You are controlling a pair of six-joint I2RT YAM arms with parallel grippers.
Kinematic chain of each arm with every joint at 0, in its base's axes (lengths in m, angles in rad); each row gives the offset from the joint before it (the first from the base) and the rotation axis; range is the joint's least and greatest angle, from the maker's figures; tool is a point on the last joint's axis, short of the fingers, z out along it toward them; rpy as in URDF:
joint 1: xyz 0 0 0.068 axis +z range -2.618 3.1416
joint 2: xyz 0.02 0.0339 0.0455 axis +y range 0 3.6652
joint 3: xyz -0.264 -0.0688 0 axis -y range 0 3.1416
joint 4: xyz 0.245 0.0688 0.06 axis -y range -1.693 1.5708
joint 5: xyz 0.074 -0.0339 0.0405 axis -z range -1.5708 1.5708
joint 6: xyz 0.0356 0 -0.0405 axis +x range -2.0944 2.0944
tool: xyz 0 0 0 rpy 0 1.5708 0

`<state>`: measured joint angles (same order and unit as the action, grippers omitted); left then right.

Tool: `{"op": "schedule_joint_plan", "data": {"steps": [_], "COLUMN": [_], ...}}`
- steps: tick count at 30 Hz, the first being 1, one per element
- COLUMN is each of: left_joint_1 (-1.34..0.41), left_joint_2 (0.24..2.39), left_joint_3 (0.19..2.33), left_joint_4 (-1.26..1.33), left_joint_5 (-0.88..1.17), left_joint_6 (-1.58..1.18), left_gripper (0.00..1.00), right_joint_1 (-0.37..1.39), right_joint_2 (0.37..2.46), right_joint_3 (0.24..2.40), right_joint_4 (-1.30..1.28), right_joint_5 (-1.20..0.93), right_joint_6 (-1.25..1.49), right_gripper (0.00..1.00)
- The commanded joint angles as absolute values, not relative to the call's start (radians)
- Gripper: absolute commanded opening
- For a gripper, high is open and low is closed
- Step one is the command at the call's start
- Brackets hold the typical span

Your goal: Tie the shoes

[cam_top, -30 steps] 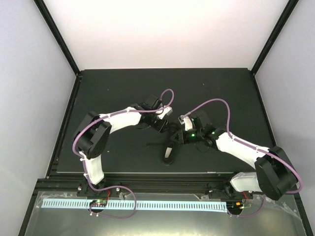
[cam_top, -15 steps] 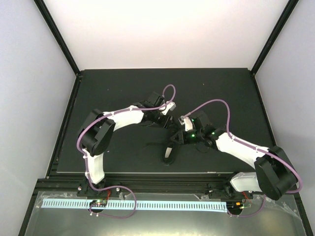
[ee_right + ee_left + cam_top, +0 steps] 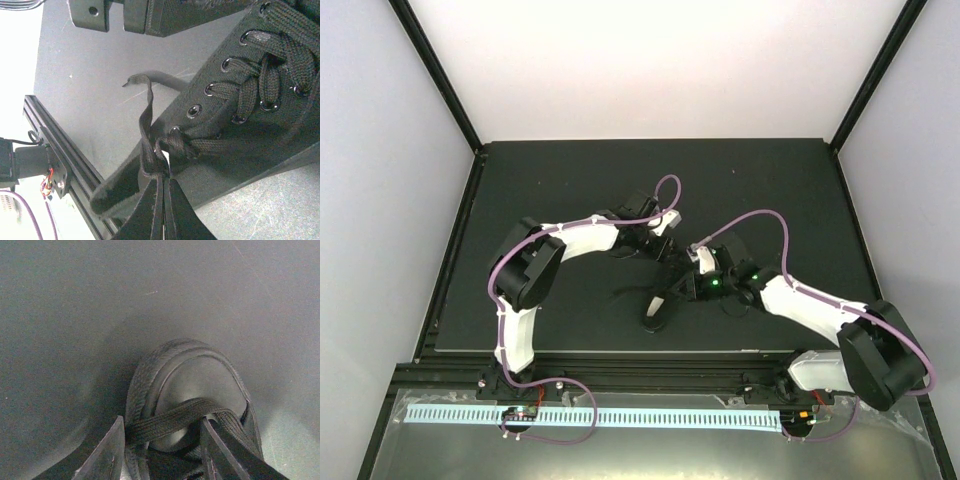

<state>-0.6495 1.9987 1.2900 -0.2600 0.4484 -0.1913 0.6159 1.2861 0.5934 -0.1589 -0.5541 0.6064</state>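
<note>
A: Jaws first?
B: Right jaws pressed together, pinching a lace (image 3: pixel 145 125) just beside the shoe (image 3: pixel 657 312). Left jaws spread above its toe cap (image 3: pixel 200 380), with a strand lying across the gap.
A: Handling?
B: The shoe looks light and may slide; the laces are limp, so pinch near the ends.
A: Surroundings?
B: It lies on a matte black surface (image 3: pixel 560 180), with pale walls (image 3: pixel 380 200) beyond.

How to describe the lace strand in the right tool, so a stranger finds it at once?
Toward the front middle of the black table mat lies a small black canvas shoe. Beside its eyelet row, one flat black lace strand is pinched in the shut right tool. Unlike the crossed laces, it stands free of the shoe.
</note>
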Motion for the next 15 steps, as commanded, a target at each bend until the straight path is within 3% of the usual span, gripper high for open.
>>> {"op": "schedule_joint_plan", "data": {"steps": [1, 8, 15], "left_joint_1": [-0.648, -0.647, -0.648], "left_joint_2": [2.011, 1.991, 2.032], "left_joint_3": [1.327, 1.329, 1.366], "left_joint_4": [-0.218, -0.189, -0.204], "left_joint_5": [0.443, 0.442, 0.45], "left_joint_6": [-0.205, -0.23, -0.219], "left_gripper": [0.46, 0.55, 0.56], "right_joint_1": [0.623, 0.622, 0.622], "right_joint_2": [1.26, 1.255, 1.256], "right_joint_3": [0.579, 0.571, 0.573], "right_joint_4": [-0.146, -0.151, -0.149], "right_joint_5": [-0.545, -0.545, -0.548], "right_joint_6": [0.62, 0.62, 0.621], "right_gripper": [0.02, 0.02, 0.02]}}
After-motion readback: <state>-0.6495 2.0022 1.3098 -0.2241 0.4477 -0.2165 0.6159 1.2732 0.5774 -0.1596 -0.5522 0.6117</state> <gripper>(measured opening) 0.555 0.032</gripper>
